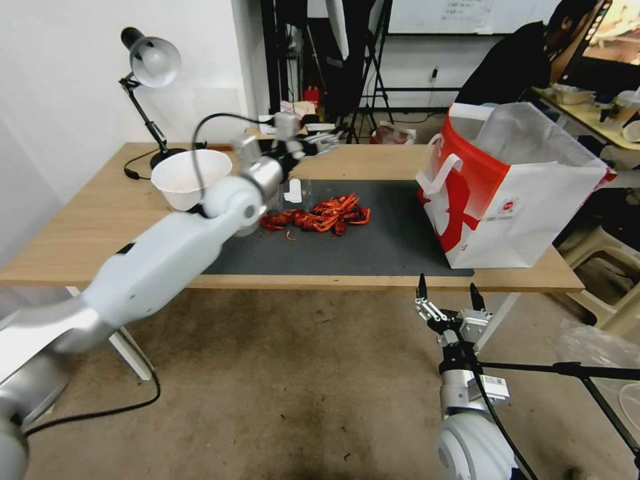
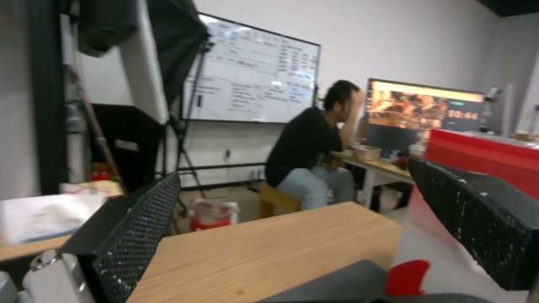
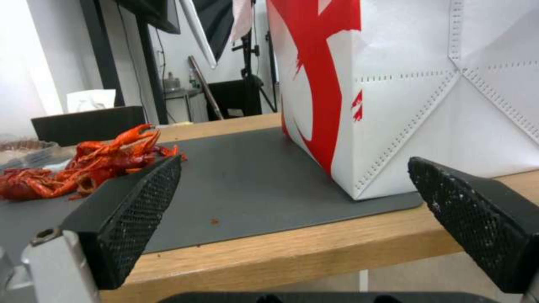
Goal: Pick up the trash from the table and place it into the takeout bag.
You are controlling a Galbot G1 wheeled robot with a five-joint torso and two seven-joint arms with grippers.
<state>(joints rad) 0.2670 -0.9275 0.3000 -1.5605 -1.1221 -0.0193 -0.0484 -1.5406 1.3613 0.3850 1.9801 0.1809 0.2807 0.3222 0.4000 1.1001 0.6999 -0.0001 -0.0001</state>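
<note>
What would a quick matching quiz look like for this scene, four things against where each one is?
Things:
1. crayfish shells
2. takeout bag
3. white bowl
4. right gripper

Places:
A. on the bare wood by the lamp
B. below the table's near edge
C. at the mat's right end
D. mid-mat

Pairs: 1-D, 2-C, 3-A, 4-B

I can't read a single word from here. The takeout bag (image 1: 513, 200), at about three o'clock on the table (image 1: 100, 220), carries a small round red logo, its lettering too small to read. The whiteboard (image 2: 252, 75) behind has handwriting I can't make out.
</note>
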